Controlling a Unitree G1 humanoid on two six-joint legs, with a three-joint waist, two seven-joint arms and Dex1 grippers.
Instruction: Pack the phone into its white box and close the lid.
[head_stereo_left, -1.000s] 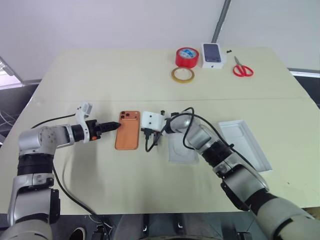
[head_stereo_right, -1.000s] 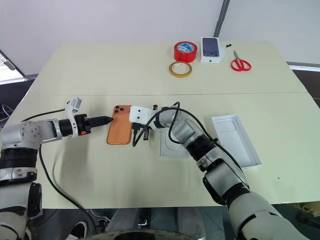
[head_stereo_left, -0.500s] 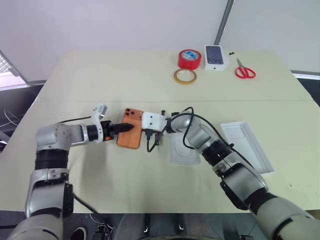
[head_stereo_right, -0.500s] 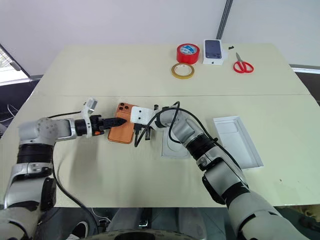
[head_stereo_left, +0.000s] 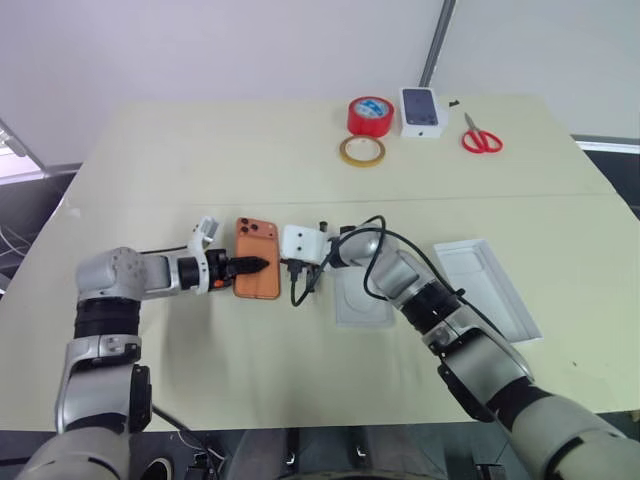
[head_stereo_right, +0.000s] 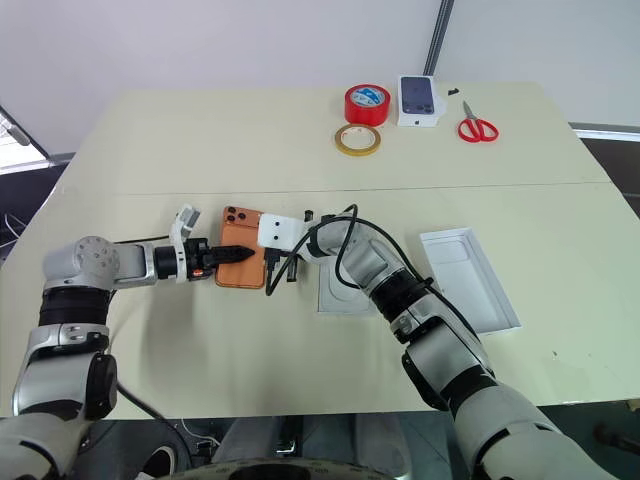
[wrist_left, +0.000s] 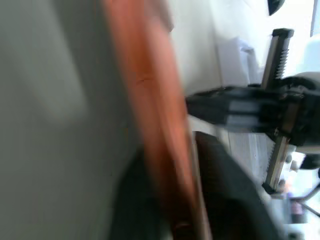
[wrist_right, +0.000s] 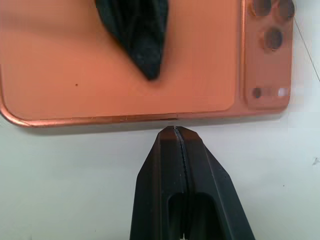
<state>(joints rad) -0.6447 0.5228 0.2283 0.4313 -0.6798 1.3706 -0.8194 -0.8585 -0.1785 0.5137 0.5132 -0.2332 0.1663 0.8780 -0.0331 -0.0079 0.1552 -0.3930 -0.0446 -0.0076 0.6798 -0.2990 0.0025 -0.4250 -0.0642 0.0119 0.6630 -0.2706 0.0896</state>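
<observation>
Left fingers (wrist_left: 220, 200) closing on the long edge of the phone (head_stereo_left: 257, 260), one finger above its back, one below; left wrist view shows the orange edge between them. Right fingers (wrist_right: 175, 137) shut, empty, tips together, just off the phone's opposite long edge, not clearly touching. Phone lies camera side up on the surface (head_stereo_left: 200, 170), lens cluster at its 12 o'clock end, left gripper (head_stereo_left: 250, 267) coming in from 9 o'clock, right gripper (head_stereo_left: 297, 268) at 3 o'clock. White box (head_stereo_left: 362, 300) sits just beyond the right gripper at 3 o'clock of the phone, partly hidden by the right arm, apart from the phone. Lid (head_stereo_left: 488, 285) lies further out at 3 o'clock, rim up, near the box but not on it. At the far edge, about 1 o'clock from the phone: red tape roll (head_stereo_left: 372, 114), tan tape ring (head_stereo_left: 361, 150), small box with phone picture (head_stereo_left: 421, 110), red scissors (head_stereo_left: 481, 136).
</observation>
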